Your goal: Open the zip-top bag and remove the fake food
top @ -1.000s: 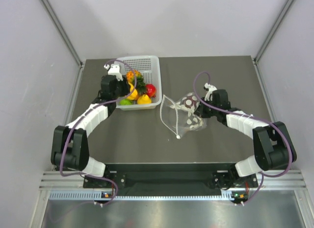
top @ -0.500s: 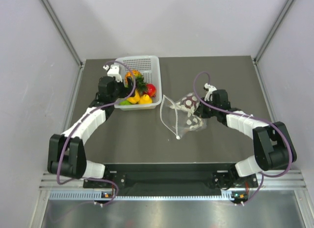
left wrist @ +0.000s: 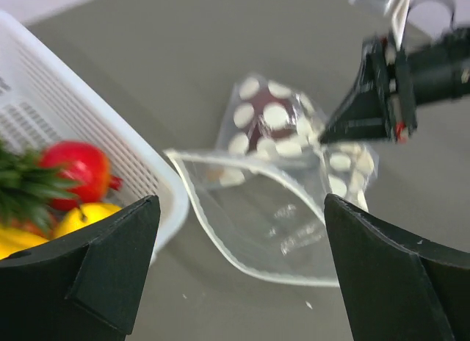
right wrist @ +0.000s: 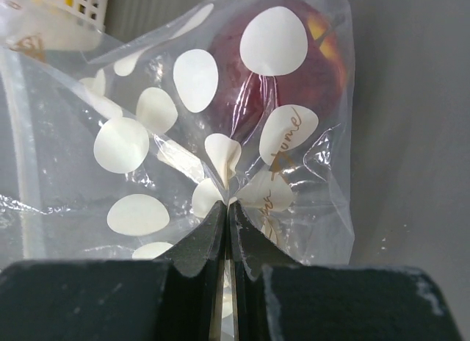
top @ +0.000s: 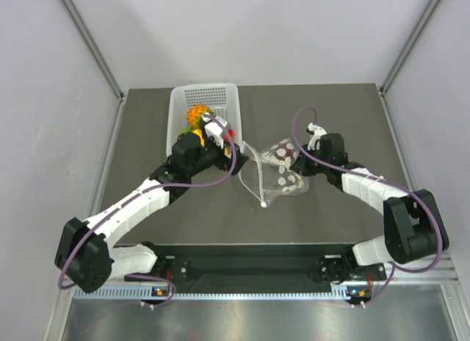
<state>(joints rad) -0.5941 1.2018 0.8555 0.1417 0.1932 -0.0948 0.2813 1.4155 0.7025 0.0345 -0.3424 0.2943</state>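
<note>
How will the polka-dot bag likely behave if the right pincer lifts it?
Probably floppy: the zip-top bag is thin crinkled film, creased where the right pincer pinches it. Likely lopsided when lifted, since the dark maroon piece sits at one end. The glossy film may slip.

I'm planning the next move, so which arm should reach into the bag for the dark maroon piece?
Probably left. The left gripper is open and faces the mouth of the zip-top bag; the right gripper is shut on its plastic, near the dark maroon piece.
</note>
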